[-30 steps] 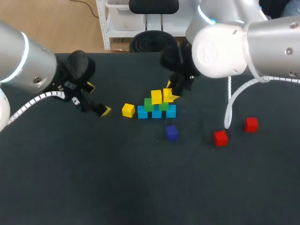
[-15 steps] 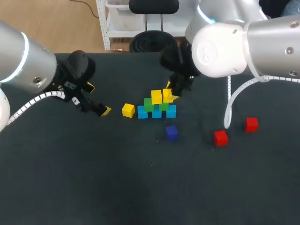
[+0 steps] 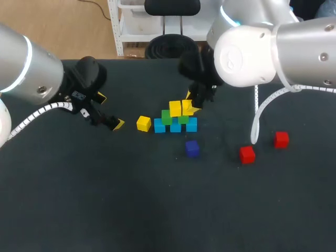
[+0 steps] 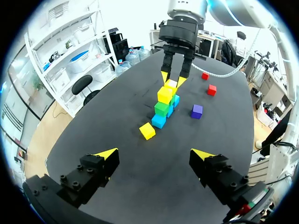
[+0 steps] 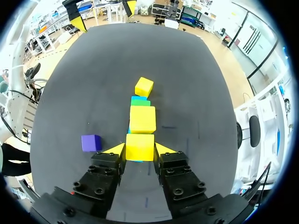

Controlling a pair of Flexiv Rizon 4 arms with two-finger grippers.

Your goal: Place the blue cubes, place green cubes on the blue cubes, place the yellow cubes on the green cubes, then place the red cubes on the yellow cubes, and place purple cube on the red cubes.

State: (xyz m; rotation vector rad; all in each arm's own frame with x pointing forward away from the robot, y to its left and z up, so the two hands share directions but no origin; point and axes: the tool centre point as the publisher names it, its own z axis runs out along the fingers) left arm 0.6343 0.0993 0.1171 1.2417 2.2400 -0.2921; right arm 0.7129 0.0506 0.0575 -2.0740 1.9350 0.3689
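Observation:
Three blue cubes (image 3: pixel 175 126) stand in a row mid-table, with two green cubes (image 3: pixel 167 117) on them. One yellow cube (image 3: pixel 175 108) tops the greens. My right gripper (image 3: pixel 191 107) is shut on a second yellow cube (image 5: pixel 139 146), held right beside the first (image 5: pixel 142 119) over the stack's right end. A third yellow cube (image 3: pixel 143 123) lies just left of the row. The purple cube (image 3: pixel 192 148) sits in front of the stack, and two red cubes (image 3: pixel 247 154) (image 3: pixel 281 139) lie to the right. My left gripper (image 3: pixel 110 111) hangs open and empty left of the cubes (image 4: pixel 155 156).
The dark table (image 3: pixel 131 199) spreads wide in front of the stack. My right arm's white cable (image 3: pixel 257 121) hangs down between the stack and the red cubes.

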